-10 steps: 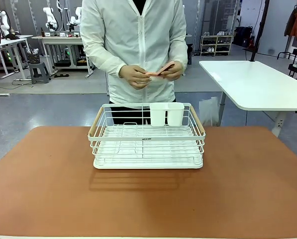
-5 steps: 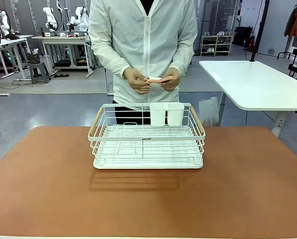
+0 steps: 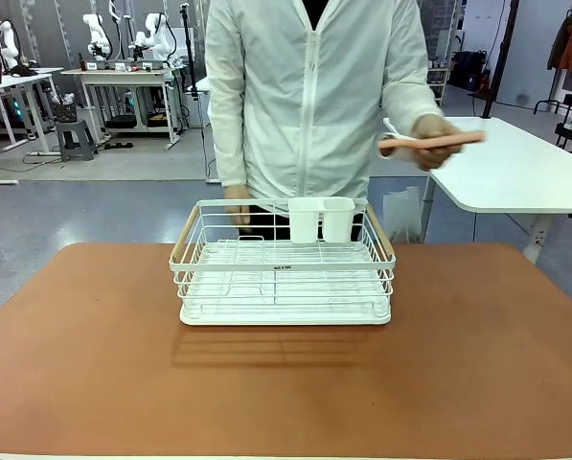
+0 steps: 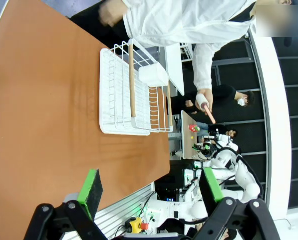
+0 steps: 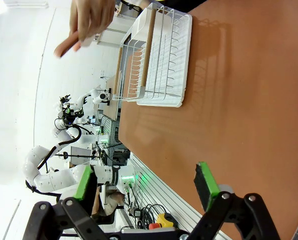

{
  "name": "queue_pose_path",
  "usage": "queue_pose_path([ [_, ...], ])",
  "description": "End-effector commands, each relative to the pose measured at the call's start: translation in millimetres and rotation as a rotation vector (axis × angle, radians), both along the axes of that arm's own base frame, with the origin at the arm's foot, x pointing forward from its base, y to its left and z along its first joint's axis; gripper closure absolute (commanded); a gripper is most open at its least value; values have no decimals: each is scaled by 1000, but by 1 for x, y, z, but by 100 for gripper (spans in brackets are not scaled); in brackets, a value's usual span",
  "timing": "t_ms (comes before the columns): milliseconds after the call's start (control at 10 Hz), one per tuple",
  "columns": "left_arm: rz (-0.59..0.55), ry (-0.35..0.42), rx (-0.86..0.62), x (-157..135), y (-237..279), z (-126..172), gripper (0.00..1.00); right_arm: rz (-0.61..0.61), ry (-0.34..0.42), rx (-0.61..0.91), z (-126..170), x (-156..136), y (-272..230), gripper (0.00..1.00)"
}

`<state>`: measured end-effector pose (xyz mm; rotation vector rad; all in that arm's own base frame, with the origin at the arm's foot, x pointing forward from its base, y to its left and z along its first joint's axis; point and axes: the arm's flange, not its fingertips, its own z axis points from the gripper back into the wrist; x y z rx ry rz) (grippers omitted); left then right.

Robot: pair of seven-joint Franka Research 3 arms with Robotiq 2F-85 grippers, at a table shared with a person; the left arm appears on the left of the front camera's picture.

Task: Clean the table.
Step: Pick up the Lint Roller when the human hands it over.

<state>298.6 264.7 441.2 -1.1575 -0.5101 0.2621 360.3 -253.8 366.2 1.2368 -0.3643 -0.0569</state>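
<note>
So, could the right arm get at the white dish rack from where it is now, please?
Probably yes: its end effector is open, and only bare table lies between it and the near side of the dish rack.

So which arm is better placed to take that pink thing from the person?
Probably the right: the hand holds the pink thing out on the robot's right of the rack, and the right end effector is open.
</note>
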Motion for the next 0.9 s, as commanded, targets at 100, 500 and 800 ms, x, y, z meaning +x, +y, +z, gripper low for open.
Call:
queue_pose_path([
  [100, 3, -9, -5, -2, 1, 2, 0, -5, 6, 3, 1, -2, 1, 0],
  [500, 3, -9, -5, -2, 1, 2, 0, -5, 6, 3, 1, -2, 1, 0],
  [800, 3, -9, -5, -2, 1, 2, 0, -5, 6, 3, 1, -2, 1, 0],
])
